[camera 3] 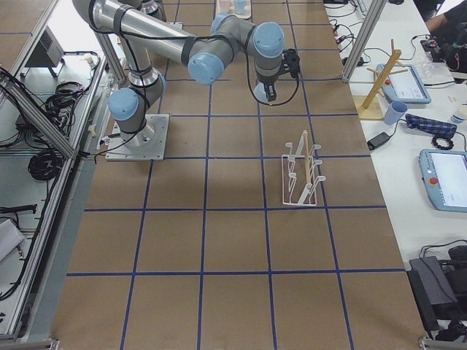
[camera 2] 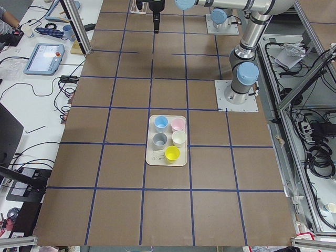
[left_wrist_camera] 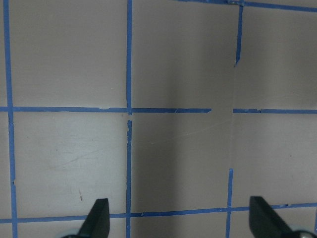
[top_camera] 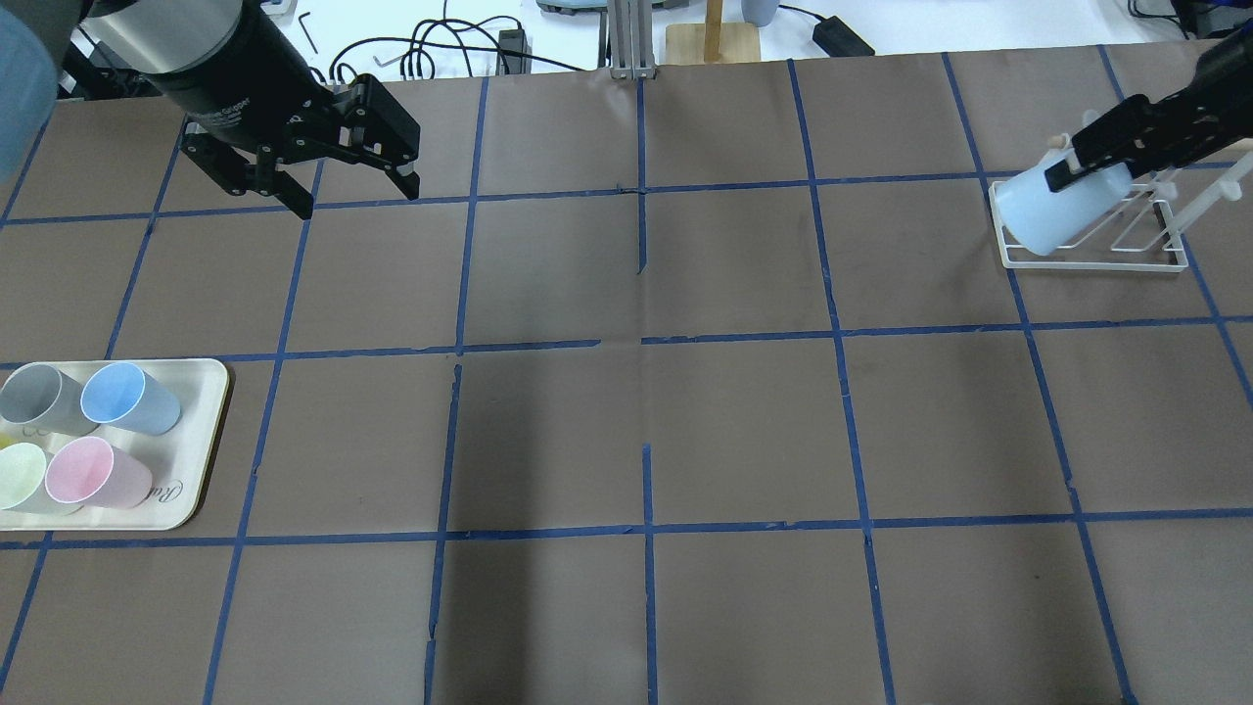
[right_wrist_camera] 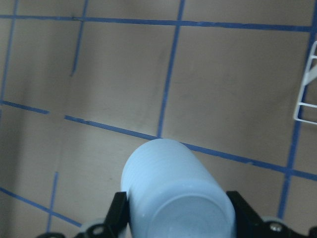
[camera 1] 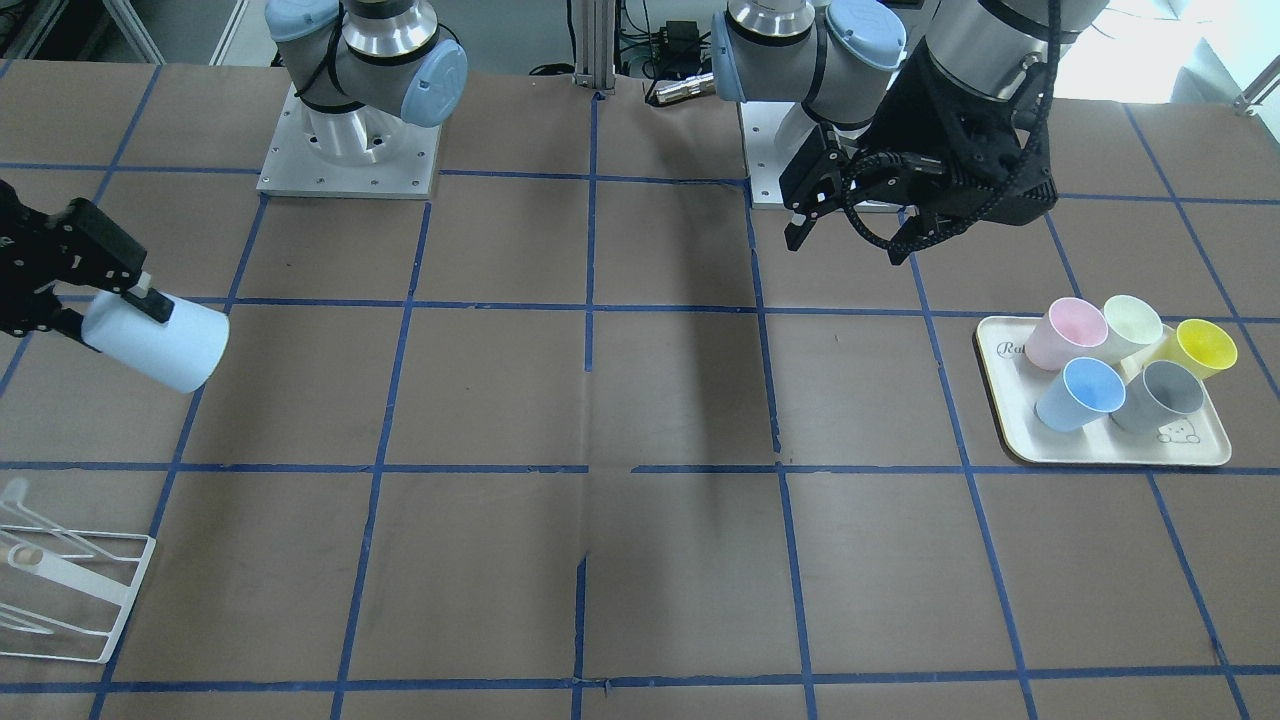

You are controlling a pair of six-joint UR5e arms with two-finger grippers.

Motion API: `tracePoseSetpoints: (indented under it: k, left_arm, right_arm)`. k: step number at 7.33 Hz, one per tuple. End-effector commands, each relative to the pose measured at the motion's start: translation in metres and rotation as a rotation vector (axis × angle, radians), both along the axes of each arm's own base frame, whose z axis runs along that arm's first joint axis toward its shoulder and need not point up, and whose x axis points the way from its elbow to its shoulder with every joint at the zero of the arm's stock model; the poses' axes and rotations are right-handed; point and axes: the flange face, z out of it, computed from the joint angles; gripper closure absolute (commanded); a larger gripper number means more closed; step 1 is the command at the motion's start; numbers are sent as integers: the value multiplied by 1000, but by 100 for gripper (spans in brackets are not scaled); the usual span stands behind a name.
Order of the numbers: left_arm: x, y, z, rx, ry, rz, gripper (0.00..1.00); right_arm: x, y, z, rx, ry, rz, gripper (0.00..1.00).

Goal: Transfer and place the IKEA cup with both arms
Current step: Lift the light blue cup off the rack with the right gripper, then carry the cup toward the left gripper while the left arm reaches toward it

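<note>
Right end effector [camera 1: 115,318]: closed on the IKEA cup [top_camera: 1047,211], one finger across the wall near the base, the other on the opposite side; the grip looks firm.

Cup location: held off the bench, beside the white wire rack [camera 3: 303,179], at the rack's end nearest the bench centre; no contact with the rack is evident, and it is well above the rack's height.

Governing relation: the cup's long axis is tilted well off upright; the closed base sits toward the wrist and the open mouth points away from it and downward. In the right wrist view the rack shows only as a corner at the edge, off to one side of the cup; I judge that the mouth must be swung toward a peg before seating.

Left end effector [top_camera: 357,201]: jaws wide apart, holding nothing; well apart from the rack, toward the far end of the bench. The right arm is plainly the nearer.

Farther still from the rack, a cream tray [top_camera: 210,431] carries the second blue cup [top_camera: 127,397] and the pink, green, grey and yellow ones.

Surface: brown paper with a blue tape grid, flat, seams lifting slightly; risk lies in the rim catching the rack wires.
</note>
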Motion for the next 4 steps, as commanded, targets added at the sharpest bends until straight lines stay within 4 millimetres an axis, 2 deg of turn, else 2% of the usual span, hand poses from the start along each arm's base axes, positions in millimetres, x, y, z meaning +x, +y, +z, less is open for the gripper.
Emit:
tracePoseSetpoints:
  k: [1, 2, 3, 4]
  left_arm:
    - [21, 7, -14, -10, 285, 14, 0]
    - [37, 11, -12, -43, 485, 81, 0]
    - [42, 16, -12, -63, 670, 133, 0]
    - [30, 25, -26, -48, 833, 158, 0]
  right_arm:
    - [40, 6, -2, 120, -329, -94, 71]
    - [58, 7, -1, 158, -466, -124, 71]
    - [86, 8, -1, 205, -569, -127, 73]
    - [111, 14, -5, 277, -659, -141, 74]
